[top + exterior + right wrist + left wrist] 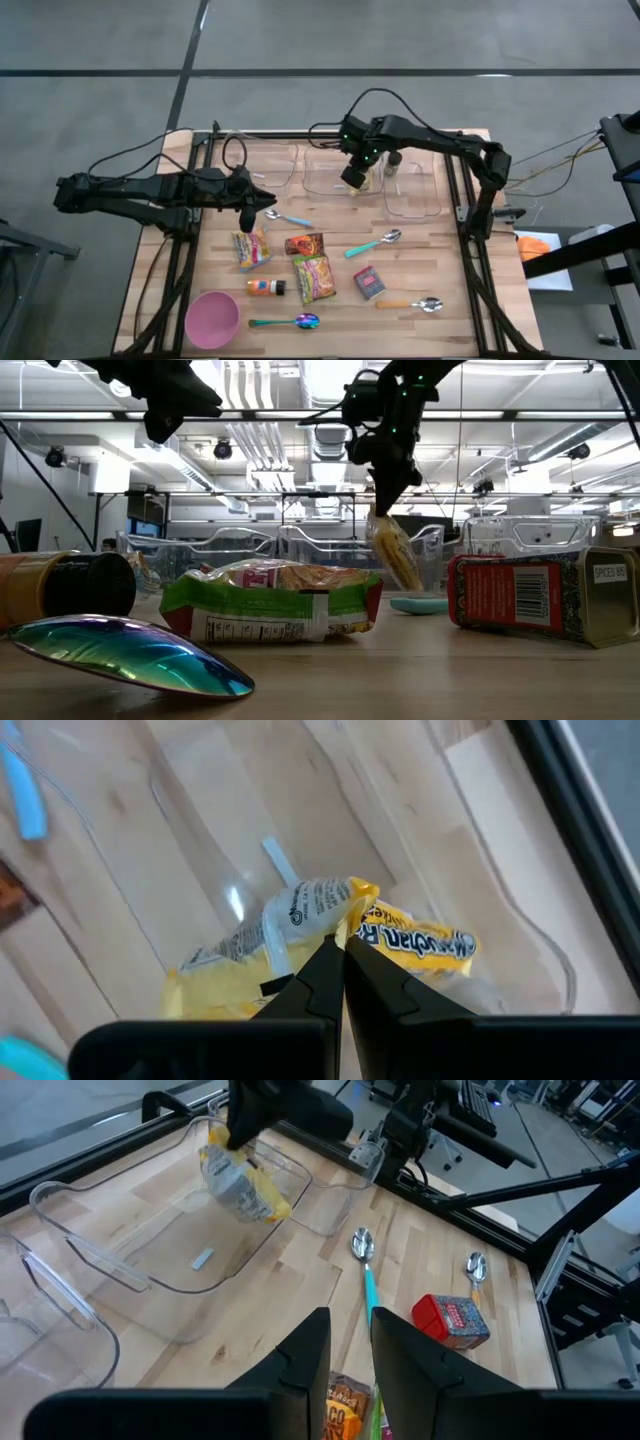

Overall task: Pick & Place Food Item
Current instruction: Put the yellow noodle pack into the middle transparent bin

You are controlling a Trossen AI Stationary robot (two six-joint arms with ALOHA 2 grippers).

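Note:
A yellow and silver food packet (300, 920) hangs from my right gripper (343, 960), which is shut on it above the middle clear container (328, 186) at the table's far side. The low view shows the packet (393, 552) hanging tilted, its lower end well below the container's rim height. My left gripper (350, 1345) waits over the table's left half (248, 220), slightly open with nothing between its fingers. My right gripper pinches the packet's crumpled upper edge (347, 923) between its two fingertips, coming from above and pointing steeply down. The packet hangs below the fingers, tilted and lifted clear, over the middle clear container.
Two more clear containers (265, 165) (412, 190) flank the middle one. On the near half lie a green noodle packet (314, 277), two smaller packets (253, 248) (304, 243), a red tin (369, 283), an orange bottle (266, 287), a pink bowl (212, 318) and several spoons.

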